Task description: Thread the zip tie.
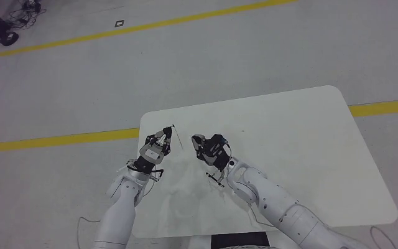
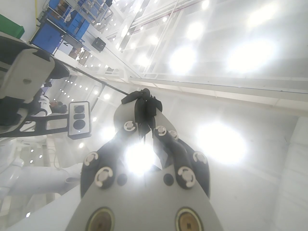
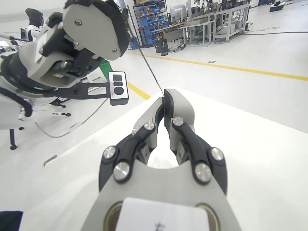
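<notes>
Over the worktop's (image 1: 298, 143) 9 o'clock side, seen from above, the two tools face each other with the zip tie (image 1: 178, 137) between them. The left tool (image 1: 165, 136) sits at the worktop's edge and the right tool (image 1: 198, 142) lies at its 3 o'clock, near but apart. From above, the zip tie is a thin dark line slanting from 11 o'clock down toward 5 o'clock, just beside the left tool's tips. Its contact with either tool is too small to tell there.

The right wrist view shows the right tool's fingers (image 3: 172, 104) drawn together, pads almost meeting. One end of the thin strap is nipped at the very tips. From there the strap rises straight toward 11 o'clock, passes the dark pads of the left tool, and sticks out a little beyond them.

The left wrist view shows the left tool narrow as well, closed on a dark bunched part of the tie at its fingertips. The strap leads away taut toward the other tool at 10 o'clock.

A yellow line (image 1: 68, 140) crosses the grey floor at the worktop's 9 o'clock.
</notes>
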Controlling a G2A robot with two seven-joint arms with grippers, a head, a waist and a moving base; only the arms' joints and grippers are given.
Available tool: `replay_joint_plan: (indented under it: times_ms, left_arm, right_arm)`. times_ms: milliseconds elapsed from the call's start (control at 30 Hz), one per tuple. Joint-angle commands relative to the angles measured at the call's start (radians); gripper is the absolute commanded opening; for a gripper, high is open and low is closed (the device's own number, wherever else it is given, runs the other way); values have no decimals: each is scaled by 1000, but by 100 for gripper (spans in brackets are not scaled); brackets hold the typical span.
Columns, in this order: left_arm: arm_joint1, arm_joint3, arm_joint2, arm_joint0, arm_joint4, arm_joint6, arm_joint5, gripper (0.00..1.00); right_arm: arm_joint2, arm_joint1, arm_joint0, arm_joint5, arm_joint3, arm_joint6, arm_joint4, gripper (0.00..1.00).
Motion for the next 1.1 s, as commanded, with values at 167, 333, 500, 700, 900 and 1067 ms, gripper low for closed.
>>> replay_joint_plan:
  times_ms: [167, 333, 500, 700, 900, 1067]
  left_arm:
    - [0, 0, 0, 0, 0, 0, 0, 0]
    - [0, 0, 0, 0, 0, 0, 0, 0]
    - [0, 0, 0, 0, 0, 0, 0, 0]
    - [0, 0, 0, 0, 0, 0, 0, 0]
    - [0, 0, 0, 0, 0, 0, 0, 0]
    - [0, 0, 0, 0, 0, 0, 0, 0]
  right_arm:
    - [6, -1, -3, 17, 10, 31, 10, 70]
    - [20, -1, -3, 28, 15, 42, 32, 100]
    - [65, 4, -7, 39, 4, 26, 64, 100]
    - [160, 26, -32, 4, -48, 14, 99, 100]
    - [176, 30, -39, -20, -64, 10, 108, 100]
    - [176, 30, -39, -20, -64, 10, 108, 100]
